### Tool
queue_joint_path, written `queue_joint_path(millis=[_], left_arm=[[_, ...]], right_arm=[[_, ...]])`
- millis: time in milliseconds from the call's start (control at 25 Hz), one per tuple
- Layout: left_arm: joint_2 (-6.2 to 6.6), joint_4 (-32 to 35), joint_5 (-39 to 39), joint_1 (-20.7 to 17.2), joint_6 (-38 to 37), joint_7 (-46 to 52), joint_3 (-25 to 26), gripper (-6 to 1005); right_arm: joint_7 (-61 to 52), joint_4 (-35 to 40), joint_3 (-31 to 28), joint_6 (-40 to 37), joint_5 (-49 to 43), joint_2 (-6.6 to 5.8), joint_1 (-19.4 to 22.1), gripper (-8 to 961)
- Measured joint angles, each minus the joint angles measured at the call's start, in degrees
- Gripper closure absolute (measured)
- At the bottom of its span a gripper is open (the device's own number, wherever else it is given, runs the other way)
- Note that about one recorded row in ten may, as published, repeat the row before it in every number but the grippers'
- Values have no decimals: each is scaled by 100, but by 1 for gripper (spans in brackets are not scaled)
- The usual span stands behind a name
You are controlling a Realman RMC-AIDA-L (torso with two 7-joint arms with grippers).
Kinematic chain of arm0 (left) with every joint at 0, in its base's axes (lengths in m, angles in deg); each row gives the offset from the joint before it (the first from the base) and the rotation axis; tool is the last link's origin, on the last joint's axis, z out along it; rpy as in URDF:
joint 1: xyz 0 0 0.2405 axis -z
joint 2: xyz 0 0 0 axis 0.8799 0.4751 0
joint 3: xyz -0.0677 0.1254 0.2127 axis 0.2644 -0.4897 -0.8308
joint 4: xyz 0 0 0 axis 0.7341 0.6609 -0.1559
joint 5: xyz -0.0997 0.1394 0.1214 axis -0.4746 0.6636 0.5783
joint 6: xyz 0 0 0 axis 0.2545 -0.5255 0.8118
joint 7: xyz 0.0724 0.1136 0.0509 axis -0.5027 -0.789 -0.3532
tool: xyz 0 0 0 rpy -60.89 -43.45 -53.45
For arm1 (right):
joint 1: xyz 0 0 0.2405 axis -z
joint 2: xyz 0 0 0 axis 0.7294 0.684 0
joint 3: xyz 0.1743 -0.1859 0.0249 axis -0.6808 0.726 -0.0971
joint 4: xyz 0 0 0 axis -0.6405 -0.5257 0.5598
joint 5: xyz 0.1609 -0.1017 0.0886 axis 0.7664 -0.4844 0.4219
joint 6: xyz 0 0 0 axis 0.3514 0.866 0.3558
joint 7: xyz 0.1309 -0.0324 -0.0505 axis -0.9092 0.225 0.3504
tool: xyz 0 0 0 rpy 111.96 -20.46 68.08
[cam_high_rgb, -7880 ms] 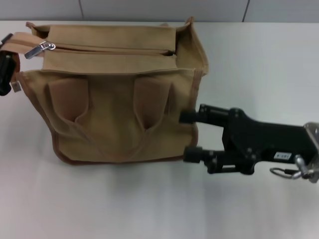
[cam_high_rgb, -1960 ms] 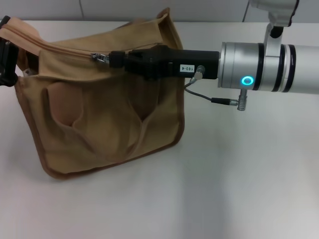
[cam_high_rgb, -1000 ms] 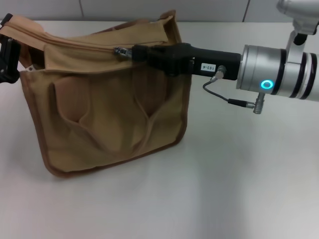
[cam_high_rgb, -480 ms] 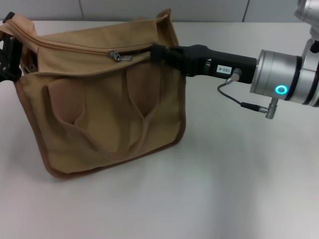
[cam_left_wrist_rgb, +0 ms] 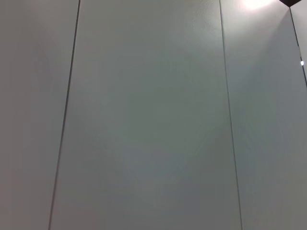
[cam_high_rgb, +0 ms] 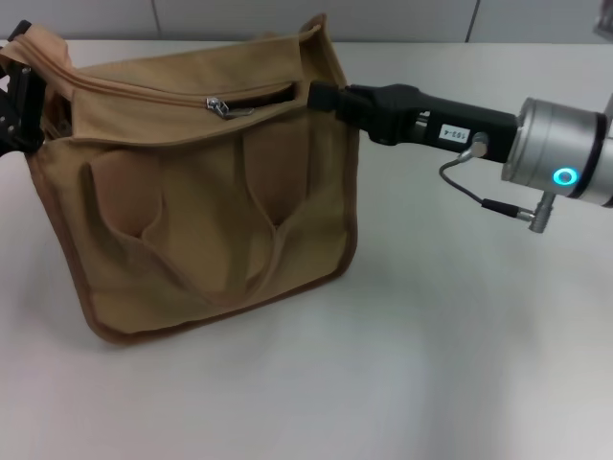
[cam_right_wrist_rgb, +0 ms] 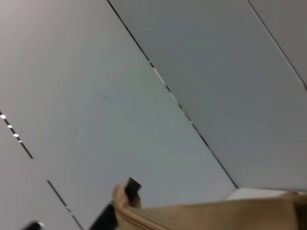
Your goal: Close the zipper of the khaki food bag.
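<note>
The khaki food bag [cam_high_rgb: 211,201] stands on the white table, its pockets facing me. The zipper [cam_high_rgb: 144,94] runs along its top. The silver pull tab [cam_high_rgb: 225,106] lies loose about two thirds of the way to the right. A dark open gap [cam_high_rgb: 268,93] shows between the pull and the bag's right end. My right gripper [cam_high_rgb: 319,96] is at the bag's top right edge, apart from the pull. My left gripper [cam_high_rgb: 21,86] is at the far left, shut on the bag's left end. The bag's top edge [cam_right_wrist_rgb: 216,213] shows in the right wrist view.
The white table [cam_high_rgb: 402,345] stretches in front and to the right of the bag. A grey panelled wall [cam_high_rgb: 239,17] stands behind it. The right arm's silver wrist [cam_high_rgb: 565,153], with a dangling cable, reaches in from the right. The left wrist view shows only wall panels [cam_left_wrist_rgb: 153,115].
The pull tab went from the bag's left end towards the right with my right gripper. The gripper has since let go and drawn back to the right, leaving the pull lying on the zipper.
</note>
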State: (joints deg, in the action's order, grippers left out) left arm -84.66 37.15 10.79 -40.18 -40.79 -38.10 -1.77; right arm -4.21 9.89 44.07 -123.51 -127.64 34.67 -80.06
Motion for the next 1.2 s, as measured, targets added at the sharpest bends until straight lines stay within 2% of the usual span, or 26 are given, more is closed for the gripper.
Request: queue_joint_path(millis=[240,440,520,600,960,1200], left_arm=[[0,-6,0,-31,-233,11,-20,943],[0,-16,1,-64,-585,70,-16,942],[0,-19,1,-68,-721,121,-18,941],[1,-19,2,-58,-814,158,-20,941],[9,-9,2,28,-844,211,-22,939],[21,41,3,62,-842,394,-10,938]], right_arm=[[-568,439,-162,-348,-528,-173,-281,866],[-1466,561,-249,-283,-1584,-279,-956,822],[-1674,562,-260,-172,-1881,-284,-1174,805],[-1795,573,-283,-44,-2084,-284,-1326,679],[-2157,778,-326,240,-2597,-272,-1635,683],[-2429,854,-283,200,-3056,-133,-1784,687]])
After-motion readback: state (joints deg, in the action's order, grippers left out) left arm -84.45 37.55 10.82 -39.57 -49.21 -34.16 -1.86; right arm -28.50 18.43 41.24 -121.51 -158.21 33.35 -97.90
